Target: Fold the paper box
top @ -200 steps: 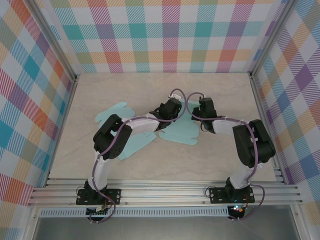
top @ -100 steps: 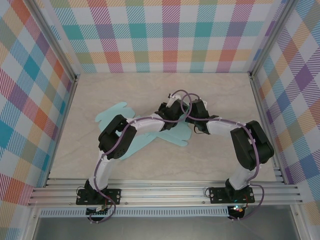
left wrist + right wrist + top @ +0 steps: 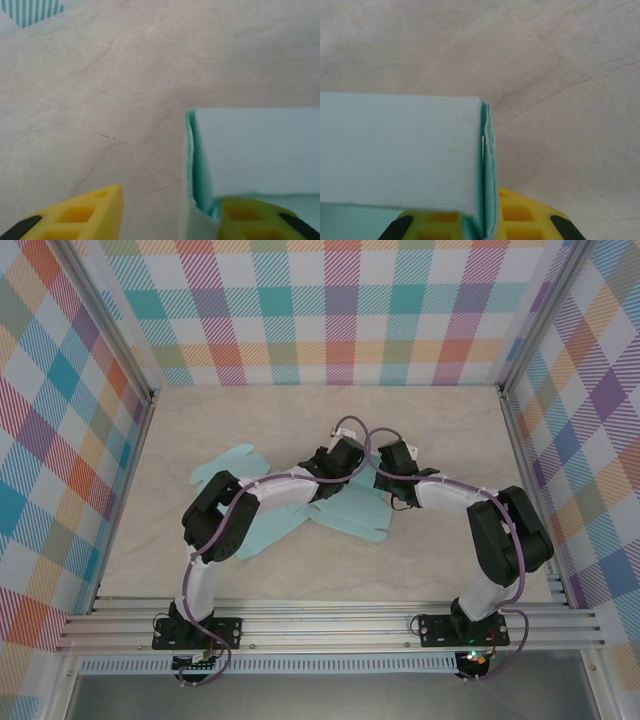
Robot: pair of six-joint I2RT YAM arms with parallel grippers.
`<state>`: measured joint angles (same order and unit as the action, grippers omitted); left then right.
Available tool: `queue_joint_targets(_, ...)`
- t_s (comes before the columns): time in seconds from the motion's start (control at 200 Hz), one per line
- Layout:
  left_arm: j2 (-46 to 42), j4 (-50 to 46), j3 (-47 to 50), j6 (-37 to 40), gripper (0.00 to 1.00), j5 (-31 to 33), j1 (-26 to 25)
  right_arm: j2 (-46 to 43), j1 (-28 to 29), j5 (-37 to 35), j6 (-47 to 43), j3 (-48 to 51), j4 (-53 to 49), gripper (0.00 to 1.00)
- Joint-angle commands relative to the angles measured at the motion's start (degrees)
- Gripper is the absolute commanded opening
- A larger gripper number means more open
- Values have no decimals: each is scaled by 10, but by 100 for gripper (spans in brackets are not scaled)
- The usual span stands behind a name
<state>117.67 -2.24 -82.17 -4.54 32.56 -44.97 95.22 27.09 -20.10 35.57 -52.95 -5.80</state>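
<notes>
Paper box (image 3: 352, 512) is laid flat at the middle of the worktop (image 3: 250, 415), with one flap (image 3: 400, 150) raised. That flap is clamped by the right hand (image 3: 482, 222). The left hand (image 3: 170, 215) is held spread, with another edge of the box between its fingers.

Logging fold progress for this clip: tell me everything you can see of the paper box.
The paper box is a pale teal cut-out sheet lying on the table under both wrists, not yet a box. Rounded flaps spread at its left; toward the right a panel is folded over. In the left wrist view a creased edge stands between the open left gripper's fingers, against one of them. In the right wrist view a doubled edge is pinched between the right gripper's fingers.
</notes>
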Motion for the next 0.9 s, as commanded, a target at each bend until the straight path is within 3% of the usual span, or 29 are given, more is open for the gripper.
queue_joint_targets(0.0, -49, 27, 24, -11, 47, -39, 5, -11, 3, -2, 8, -10, -58, 0)
queue_joint_targets(0.28, -81, 22, 67, -24, 57, -59, 6, -19, 3, 10, 11, -24, -105, 0)
queue_joint_targets(0.625, -58, 24, 72, -43, 58, -77, -4, -43, 3, 25, 15, -24, -149, 0)
queue_joint_targets(0.735, -41, 22, 60, -42, 54, -49, -10, -56, 3, 29, 17, -21, -166, 0)
queue_joint_targets(0.895, -21, 14, 47, -63, 37, 8, -14, -78, 3, 32, 21, -9, -183, 0)
